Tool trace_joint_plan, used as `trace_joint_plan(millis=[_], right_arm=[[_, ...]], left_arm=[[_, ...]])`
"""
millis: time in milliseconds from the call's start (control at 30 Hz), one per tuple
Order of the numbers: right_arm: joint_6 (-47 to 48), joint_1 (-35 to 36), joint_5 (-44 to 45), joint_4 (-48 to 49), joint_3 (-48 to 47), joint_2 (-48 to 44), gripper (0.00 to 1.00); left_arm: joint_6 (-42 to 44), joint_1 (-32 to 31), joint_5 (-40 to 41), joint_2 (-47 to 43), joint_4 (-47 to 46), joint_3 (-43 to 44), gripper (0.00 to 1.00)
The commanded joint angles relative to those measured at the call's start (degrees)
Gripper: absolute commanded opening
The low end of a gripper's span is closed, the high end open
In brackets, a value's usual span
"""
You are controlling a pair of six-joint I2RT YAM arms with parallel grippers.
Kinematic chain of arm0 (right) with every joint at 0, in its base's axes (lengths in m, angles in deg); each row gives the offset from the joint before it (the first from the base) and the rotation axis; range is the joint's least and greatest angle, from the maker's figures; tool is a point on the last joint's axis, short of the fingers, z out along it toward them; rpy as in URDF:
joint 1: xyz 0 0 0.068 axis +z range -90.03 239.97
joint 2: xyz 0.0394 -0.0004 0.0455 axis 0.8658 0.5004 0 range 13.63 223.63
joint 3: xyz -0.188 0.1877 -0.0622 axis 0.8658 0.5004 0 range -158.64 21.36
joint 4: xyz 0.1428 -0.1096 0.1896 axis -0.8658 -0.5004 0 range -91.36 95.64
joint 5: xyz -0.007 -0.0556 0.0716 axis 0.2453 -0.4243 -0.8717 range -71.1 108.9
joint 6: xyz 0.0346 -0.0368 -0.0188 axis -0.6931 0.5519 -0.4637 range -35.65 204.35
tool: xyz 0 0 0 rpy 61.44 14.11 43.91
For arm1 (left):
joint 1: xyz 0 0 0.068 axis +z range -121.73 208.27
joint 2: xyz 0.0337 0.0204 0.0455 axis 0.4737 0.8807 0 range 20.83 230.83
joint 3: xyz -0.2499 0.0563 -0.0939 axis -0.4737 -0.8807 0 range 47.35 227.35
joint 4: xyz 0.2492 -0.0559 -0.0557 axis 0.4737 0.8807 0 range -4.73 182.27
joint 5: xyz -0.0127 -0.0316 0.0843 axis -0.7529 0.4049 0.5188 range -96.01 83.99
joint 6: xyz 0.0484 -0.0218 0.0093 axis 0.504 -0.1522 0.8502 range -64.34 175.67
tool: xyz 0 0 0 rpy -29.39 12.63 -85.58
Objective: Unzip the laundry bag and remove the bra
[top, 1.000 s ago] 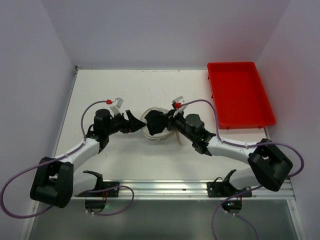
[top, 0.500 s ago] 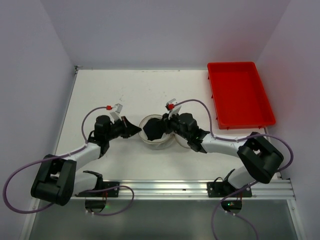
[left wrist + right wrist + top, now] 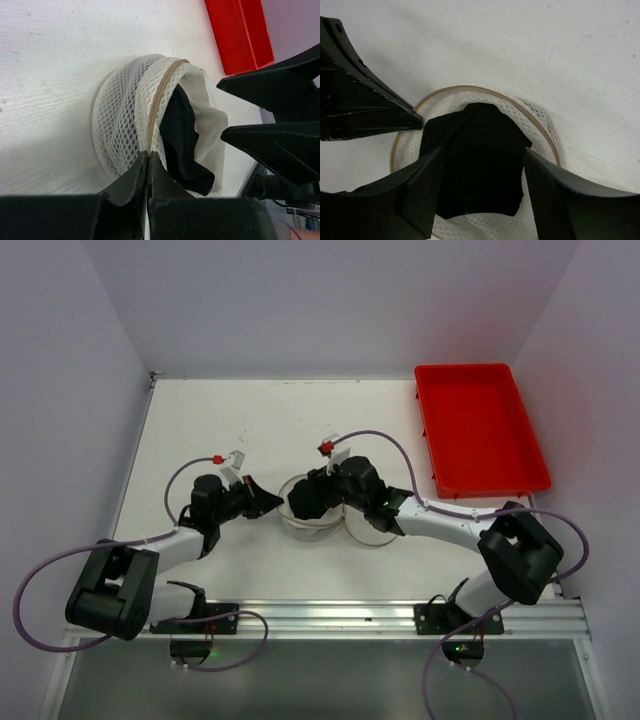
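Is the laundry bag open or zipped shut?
Open: the laundry bag gapes at its rim, the black bra showing bare inside.

The left claw [image 3: 149,156] has its black fingers pressed together on the tan rim of the cream-white mesh laundry bag [image 3: 122,117], which rests on the pale worktop [image 3: 50,65]. A black soft fabric bra [image 3: 182,135] spills from the bag's open mouth, close to the spread fingers of the right claw [image 3: 223,109]. A red plastic tray [image 3: 240,35] sits beyond.

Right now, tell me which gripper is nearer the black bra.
Right. The right gripper hangs open astride the bra in the laundry bag; the left gripper is shut on the bag's rim, beside it.
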Motion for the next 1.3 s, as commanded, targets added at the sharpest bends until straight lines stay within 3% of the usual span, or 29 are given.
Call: trace_joint_plan(millis=[0, 200, 433, 933, 1033, 1067, 1167, 1267], right_arm=[[-0.5, 3.4, 5.1, -4.9, -5.6, 0.7, 0.69], [-3.9, 6.8, 10.8, -3.1, -5.8, 5.3, 0.77], [-4.8, 9.9, 20.2, -8.3, -9.0, 10.0, 0.79], [-4.6, 10.0, 20.4, -16.8, -16.2, 21.6, 0.79], [-5.0, 9.8, 19.9, -18.0, -17.5, 23.0, 0.65], [-5.1, 9.7, 19.2, -17.9, -17.5, 23.0, 0.51], [-5.3, 9.3, 19.1, -17.9, -17.8, 22.9, 0.22], [-4.6, 9.0, 19.1, -18.0, -18.2, 22.5, 0.01]], left_arm=[[-0.5, -0.5, 0.2, -0.5, -4.0, -0.7, 0.00], [-0.4, -0.5, 0.5, -0.9, -4.0, -2.1, 0.00], [0.7, -0.5, 1.5, -1.4, -0.9, -0.7, 0.00], [-0.1, -0.5, 1.7, -0.5, -1.7, -0.3, 0.00], [0.0, -0.5, 1.8, -0.2, -1.4, -0.4, 0.00], [0.0, -0.5, 1.9, -0.3, -1.4, -0.5, 0.00], [0.1, -0.5, 2.2, -0.6, -0.9, -0.6, 0.00], [0.1, -0.5, 2.4, -0.9, -0.1, -0.2, 0.00]])
